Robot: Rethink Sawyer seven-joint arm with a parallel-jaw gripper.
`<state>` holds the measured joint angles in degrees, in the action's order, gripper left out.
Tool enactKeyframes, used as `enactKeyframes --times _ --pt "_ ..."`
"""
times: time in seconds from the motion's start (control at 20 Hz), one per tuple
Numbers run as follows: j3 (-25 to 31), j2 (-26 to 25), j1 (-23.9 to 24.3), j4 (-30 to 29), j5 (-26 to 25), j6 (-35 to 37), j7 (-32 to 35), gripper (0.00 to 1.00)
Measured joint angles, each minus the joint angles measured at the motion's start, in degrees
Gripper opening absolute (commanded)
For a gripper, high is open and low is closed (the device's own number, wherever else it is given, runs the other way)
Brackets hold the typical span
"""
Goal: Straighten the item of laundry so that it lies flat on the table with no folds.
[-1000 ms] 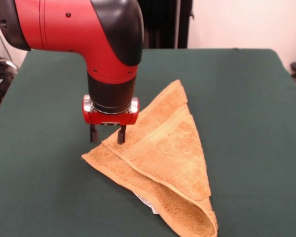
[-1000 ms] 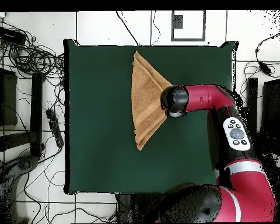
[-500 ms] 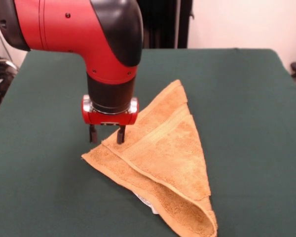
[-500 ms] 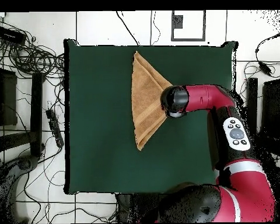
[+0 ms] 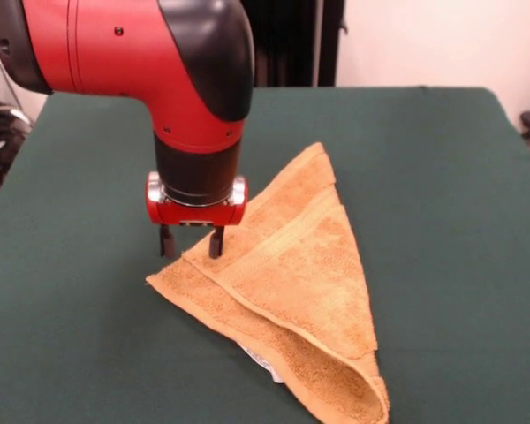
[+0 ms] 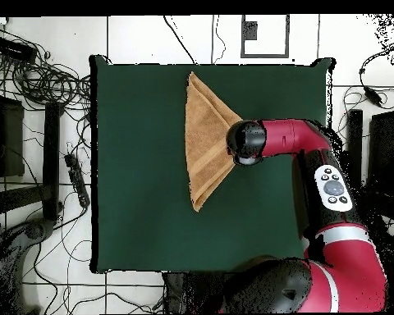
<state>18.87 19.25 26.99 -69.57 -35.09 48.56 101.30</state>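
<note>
We see the end effector (image 5: 192, 241) pointing straight down, its two fingers (image 5: 216, 241) apart and empty, tips at the corner of the folded towel (image 5: 291, 291). The towel lies as a triangle on the green counter (image 5: 442, 194), below the bent red arm (image 5: 132, 53).

The towel (image 5: 291, 283) is orange-tan terry cloth with a rough, looped, matt pile; a flatter woven band crosses its upper layer. The table (image 5: 442, 177) beneath the towel is covered in dark green matt cloth. The arm (image 5: 132, 53) above the towel has glossy red and black shells.
</note>
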Motion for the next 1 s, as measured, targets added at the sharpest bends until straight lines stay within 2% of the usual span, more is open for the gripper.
enactKeyframes --times 0.15,0.2,1.0 --pt "0.0 -0.07 0.01 0.08 0.11 0.01 0.0 1.0" --pt "0.03 -0.17 -0.03 0.11 0.44 -0.01 0.0 0.0" --pt "-0.19 -0.37 0.12 0.96 0.64 0.12 0.0 0.0"
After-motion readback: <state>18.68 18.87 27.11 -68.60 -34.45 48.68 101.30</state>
